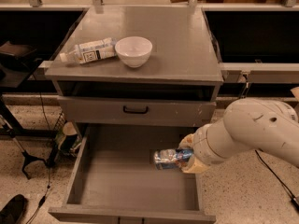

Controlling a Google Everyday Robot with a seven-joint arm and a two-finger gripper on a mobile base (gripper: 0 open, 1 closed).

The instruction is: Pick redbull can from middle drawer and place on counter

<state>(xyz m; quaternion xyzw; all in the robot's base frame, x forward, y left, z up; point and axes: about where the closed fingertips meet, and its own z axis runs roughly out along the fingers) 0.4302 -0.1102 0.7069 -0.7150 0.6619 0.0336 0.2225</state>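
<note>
At the left of the worktop [173, 36] a plastic bottle [88, 51] is lying on its side, just beside a white bowl [133, 51] that is sitting upright. The bare stretch to their right is looking like the natural landing spot. Below, the middle drawer [117, 181] is standing pulled open. Over its right half the redbull can [166, 157] is hanging sideways, long axis running left to right and free end pointing toward the drawer's left wall, because the claw [189, 154] is clamping its right end, with the arm reaching in from the right.
</note>
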